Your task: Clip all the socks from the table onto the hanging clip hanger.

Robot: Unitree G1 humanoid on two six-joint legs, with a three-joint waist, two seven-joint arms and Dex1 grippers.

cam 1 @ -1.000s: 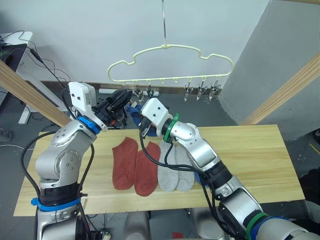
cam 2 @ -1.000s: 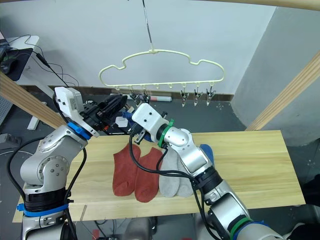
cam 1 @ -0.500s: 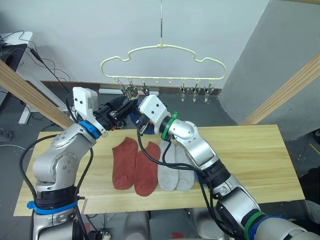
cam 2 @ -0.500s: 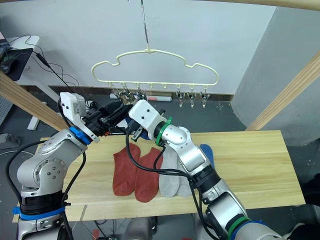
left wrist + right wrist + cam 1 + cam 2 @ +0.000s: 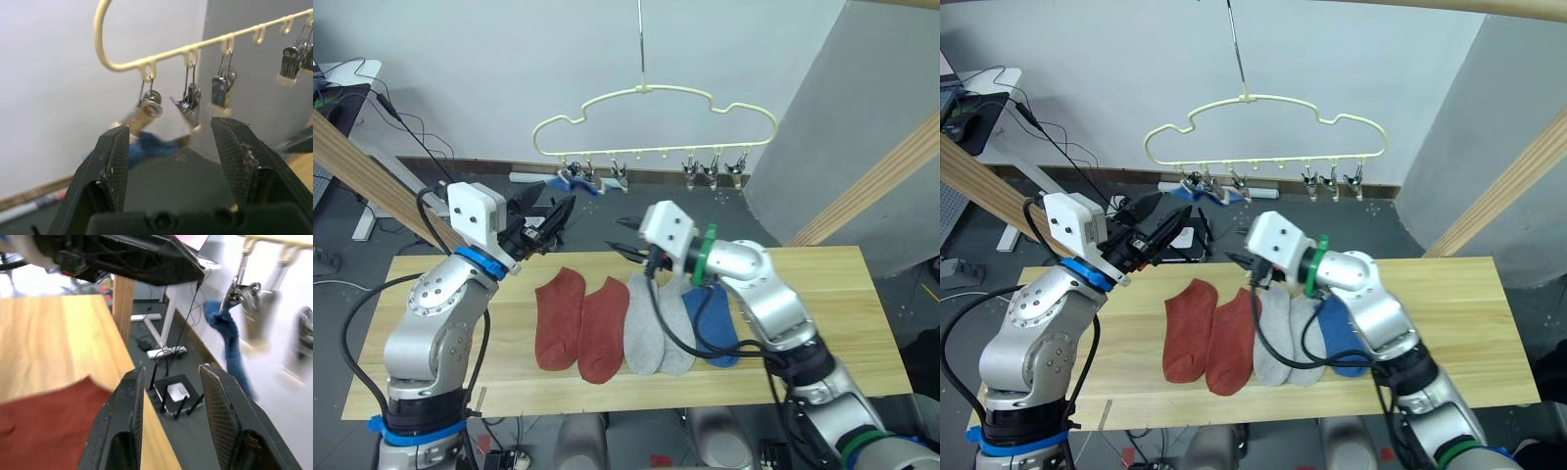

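A blue knit sock [image 5: 227, 335] hangs from the leftmost silver clip of the cream-yellow wavy clip hanger [image 5: 651, 98] – the other clips [image 5: 713, 168] hang bare. Both grippers are raised below it, well apart; the left gripper [image 5: 555, 217] and right gripper [image 5: 628, 235] each stand with fingers spread, holding nothing. On the light wooden plank table [image 5: 822, 284] lie five socks touching in a row: two rust-red [image 5: 578, 318], two light grey [image 5: 651, 328], one blue [image 5: 710, 323]. Thick slanting wooden beams [image 5: 862, 186] flank the table.
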